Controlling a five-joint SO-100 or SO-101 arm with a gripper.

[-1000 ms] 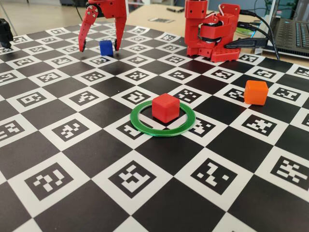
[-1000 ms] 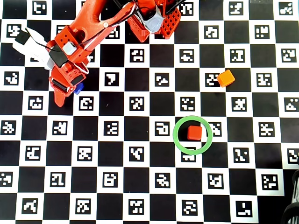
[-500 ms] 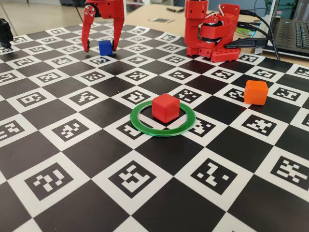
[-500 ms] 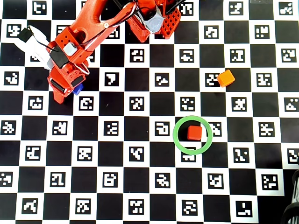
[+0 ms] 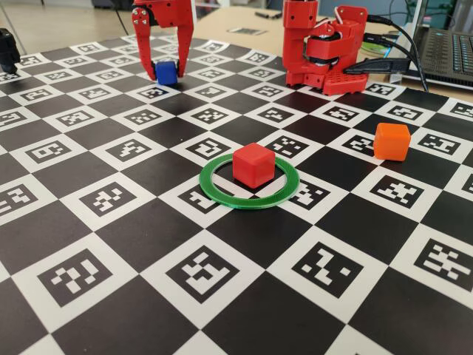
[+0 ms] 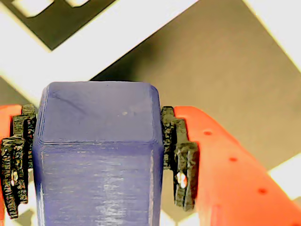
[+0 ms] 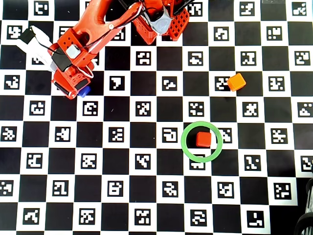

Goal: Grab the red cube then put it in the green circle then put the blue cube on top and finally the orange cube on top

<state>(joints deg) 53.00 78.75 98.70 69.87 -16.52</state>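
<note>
The blue cube [image 5: 165, 72] sits on the checkered board at the far left, between the fingers of my red gripper [image 5: 160, 74]. In the wrist view the blue cube [image 6: 96, 155] fills the gap and both black pads [image 6: 181, 160] press its sides, so the gripper is shut on it. From overhead only a corner of the blue cube [image 7: 83, 91] shows beside the gripper [image 7: 76, 92]. The red cube [image 5: 253, 164] stands inside the green circle [image 5: 247, 204], seen from above as red cube [image 7: 203, 139] in green circle [image 7: 183, 142]. The orange cube [image 5: 391, 140] rests alone to the right, orange cube [image 7: 236, 82].
The arm's red base [image 5: 325, 52] stands at the back of the board. A laptop [image 5: 451, 44] and black cables lie behind it on the right. A small black object [image 5: 7, 48] sits at the far left edge.
The gripper's fingers have closed from wide apart onto the blue cube's sides. The red and orange cubes have not moved.
</note>
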